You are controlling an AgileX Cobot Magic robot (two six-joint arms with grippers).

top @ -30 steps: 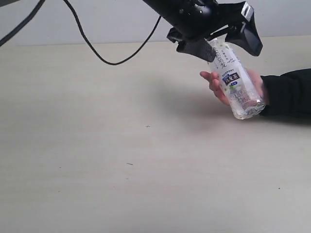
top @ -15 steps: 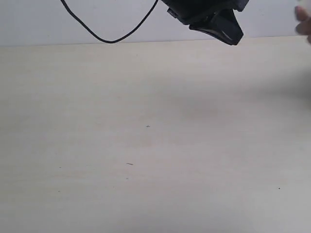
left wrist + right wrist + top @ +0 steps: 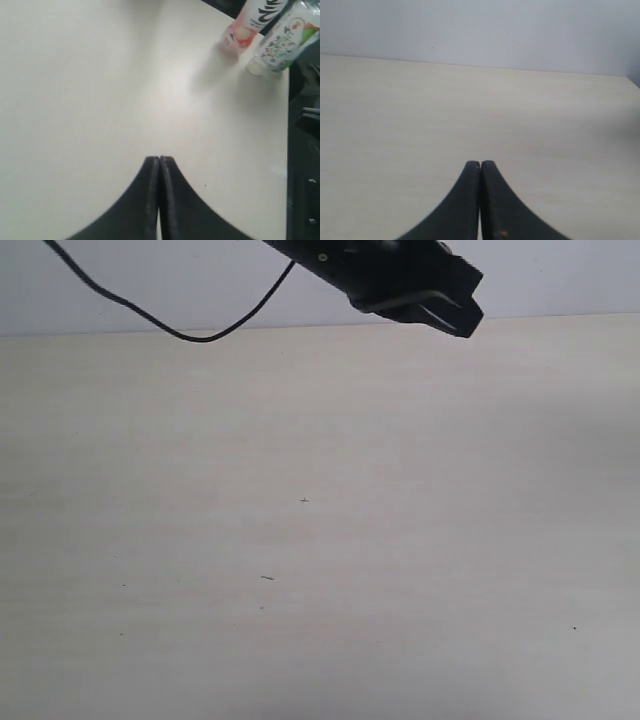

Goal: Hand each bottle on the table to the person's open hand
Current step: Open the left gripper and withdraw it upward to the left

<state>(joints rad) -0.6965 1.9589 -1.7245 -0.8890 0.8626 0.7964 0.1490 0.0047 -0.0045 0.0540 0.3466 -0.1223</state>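
A pink clear plastic drink bottle with a black-and-white label (image 3: 244, 29) and a clear plastic drink bottle with a white flowered label touched with green (image 3: 281, 42) sit just beside each other on the pale beige surface (image 3: 90, 100). They are well ahead of the left claw (image 3: 159, 165) and off to one side of it, close to the surface's edge (their upper ends are cut off by the picture, so the caps cannot be made out). Dark equipment (image 3: 305, 130) lies beyond that edge. The left claw's two black fingers are pressed flat together with nothing between them, and bare surface lies beneath its tips. In the exterior view this claw (image 3: 455, 315) hangs above the far part of the surface, with a black cable (image 3: 180, 332) drooping behind its arm. The right claw (image 3: 480, 167) is likewise fully closed and empty, pointing across bare surface toward a pale grey wall (image 3: 470, 30).
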